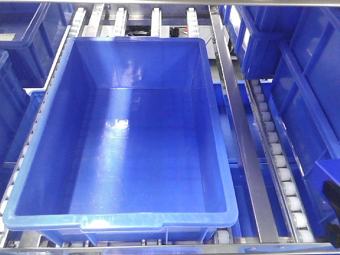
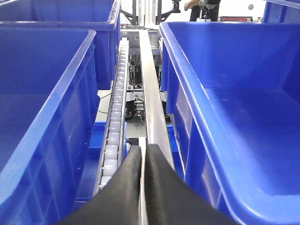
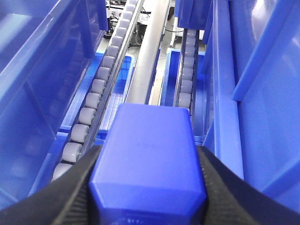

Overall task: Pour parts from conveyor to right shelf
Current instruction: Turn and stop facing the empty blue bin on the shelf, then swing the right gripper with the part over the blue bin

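Observation:
My right gripper (image 3: 149,151) is shut on the parts, a bright-blue plastic block (image 3: 150,136) wedged between its black fingers (image 3: 70,187). It hangs over a roller rail (image 3: 96,86) of the right shelf, between blue tubs. My left gripper (image 2: 143,149) is shut with nothing in it. Its fingers (image 2: 164,187) are pressed together above a steel rail (image 2: 149,84) between two tubs. In the front view a large blue tub (image 1: 122,219) sits on the shelf and shows an empty floor. The conveyor is out of view.
A steel rail (image 1: 241,133) and white rollers (image 1: 276,154) run along the big tub's right side. More blue tubs stand at the right (image 1: 308,106) and left (image 1: 13,101). Tub walls (image 2: 187,93) close in on both sides of the left gripper.

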